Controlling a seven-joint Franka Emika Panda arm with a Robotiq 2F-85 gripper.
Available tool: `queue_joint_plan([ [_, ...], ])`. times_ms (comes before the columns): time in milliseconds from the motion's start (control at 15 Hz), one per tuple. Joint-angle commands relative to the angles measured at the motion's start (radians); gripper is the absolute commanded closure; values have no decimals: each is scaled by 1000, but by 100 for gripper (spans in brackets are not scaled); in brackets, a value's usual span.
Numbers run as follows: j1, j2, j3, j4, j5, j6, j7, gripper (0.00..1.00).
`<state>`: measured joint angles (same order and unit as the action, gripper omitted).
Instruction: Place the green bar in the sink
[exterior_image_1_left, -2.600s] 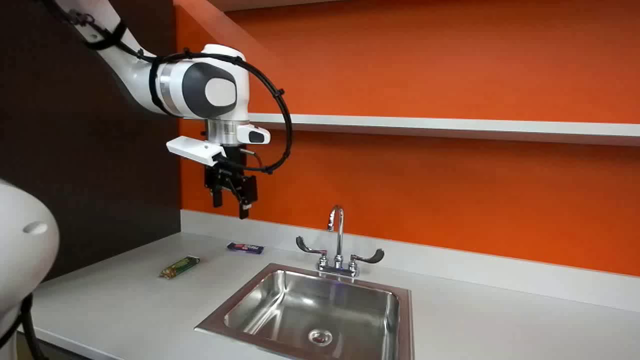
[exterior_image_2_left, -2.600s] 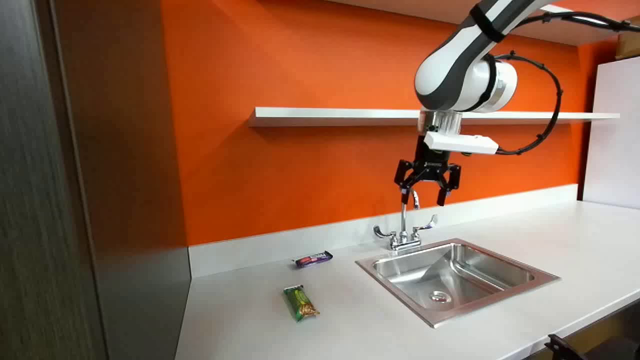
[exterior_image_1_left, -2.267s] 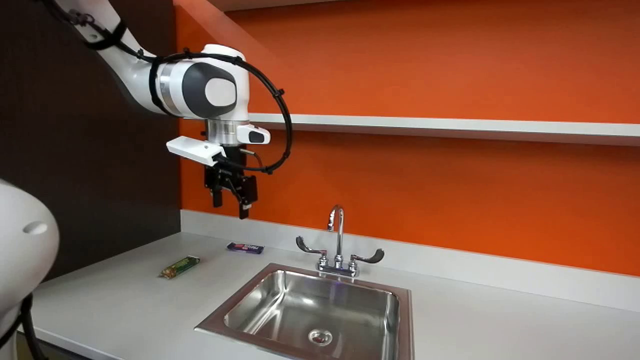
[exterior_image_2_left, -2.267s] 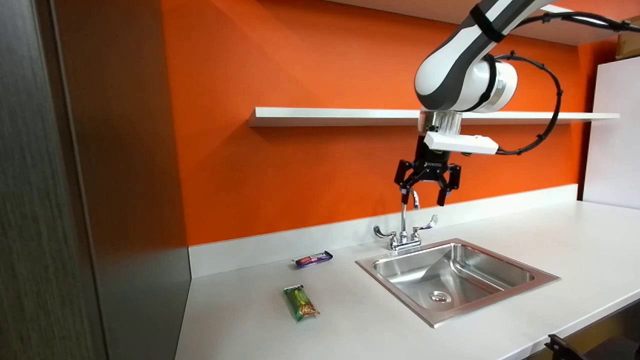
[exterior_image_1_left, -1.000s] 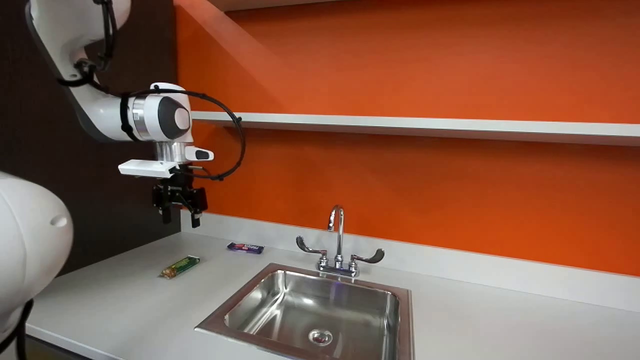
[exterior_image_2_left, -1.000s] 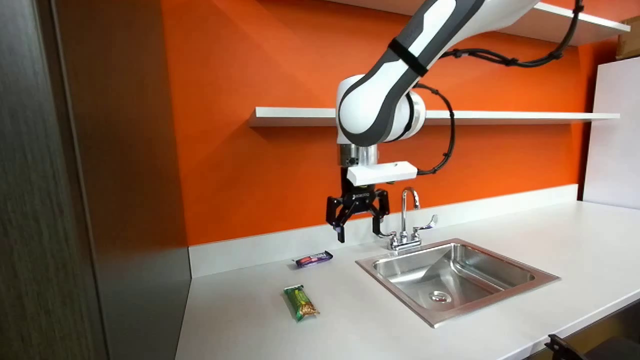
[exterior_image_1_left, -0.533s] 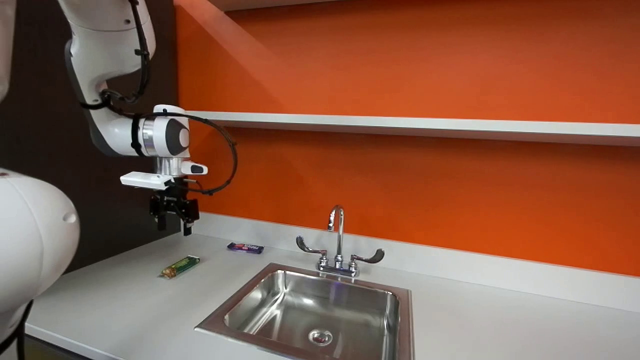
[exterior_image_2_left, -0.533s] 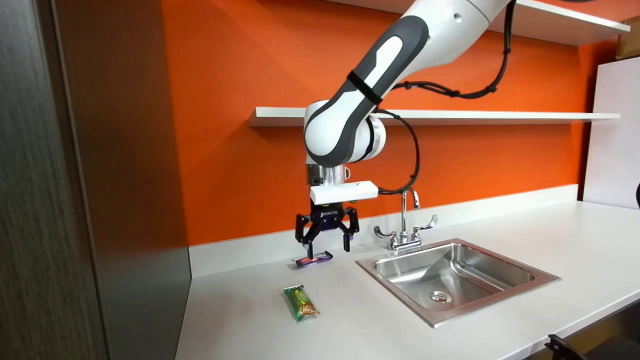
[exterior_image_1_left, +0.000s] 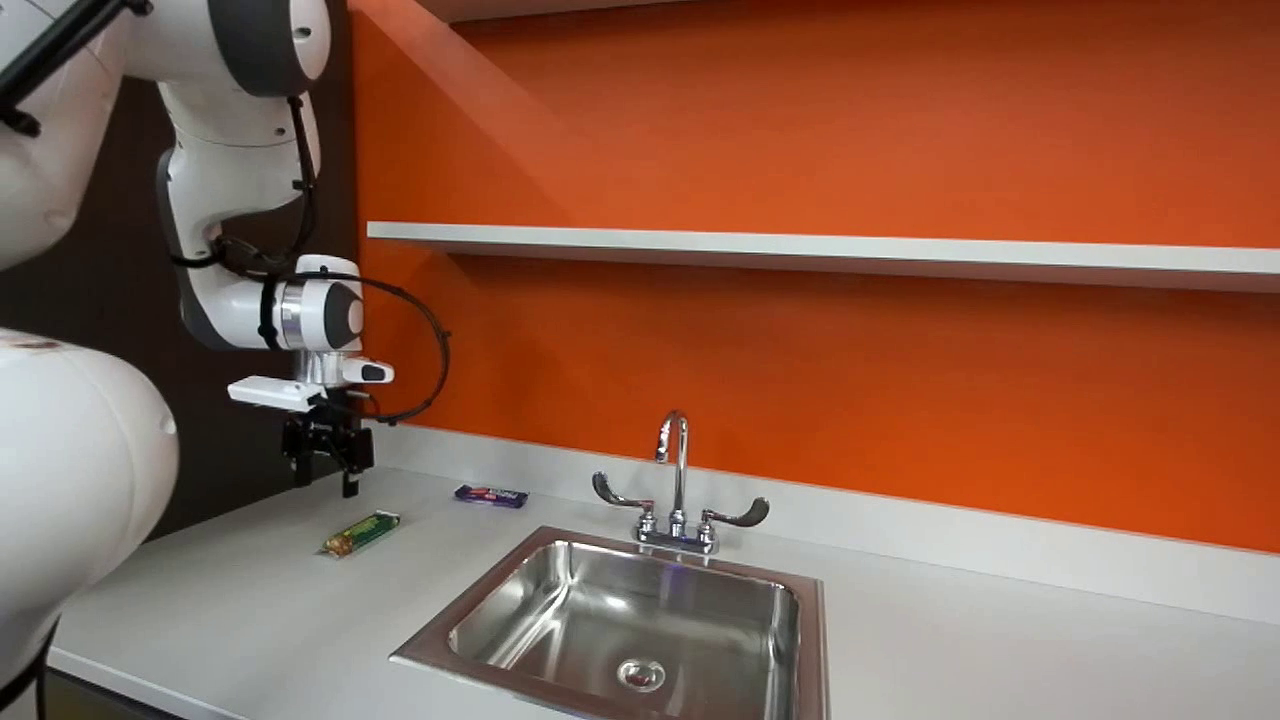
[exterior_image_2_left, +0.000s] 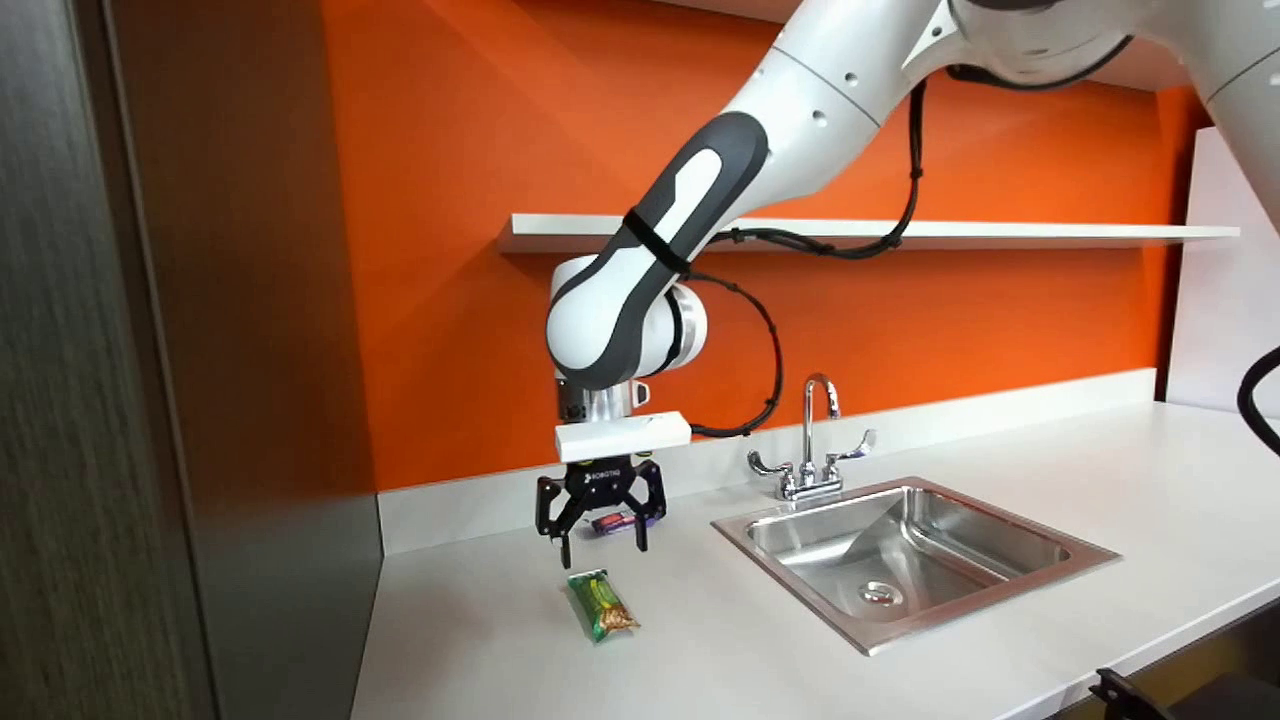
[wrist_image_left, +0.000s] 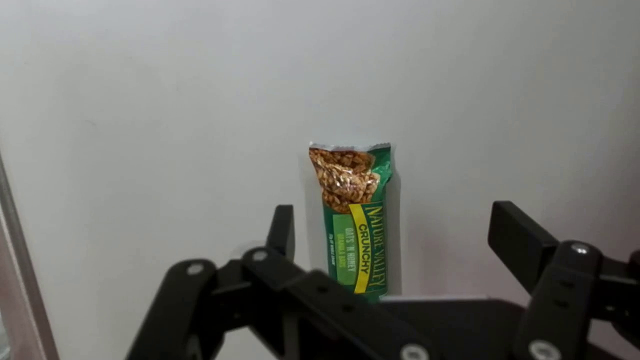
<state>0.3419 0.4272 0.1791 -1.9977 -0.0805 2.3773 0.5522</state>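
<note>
The green bar is a green wrapped snack bar lying flat on the pale counter, left of the sink. The bar and the steel sink show in both exterior views. My gripper is open and empty, pointing down above the counter near the bar; it also shows in an exterior view. In the wrist view the bar lies between the spread fingers, closer to the left finger and untouched. Its lower end is hidden behind the gripper. The sink's rim shows at the left edge.
A small purple bar lies near the backsplash, partly behind my gripper in an exterior view. A chrome faucet with two handles stands behind the sink. A white shelf runs along the orange wall. A dark panel bounds the counter's end.
My arm has moved from beside the faucet toward the green bar and lowered. The gripper has stayed open. The green bar, purple bar and sink have not moved.
</note>
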Motion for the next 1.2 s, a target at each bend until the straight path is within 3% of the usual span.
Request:
queue_joint_plan([
  [0, 47, 103, -49, 118, -9, -16, 37, 0],
  [533, 69, 229, -119, 255, 3, -25, 42, 0],
  [1133, 65, 280, -133, 293, 18, -29, 34, 0],
])
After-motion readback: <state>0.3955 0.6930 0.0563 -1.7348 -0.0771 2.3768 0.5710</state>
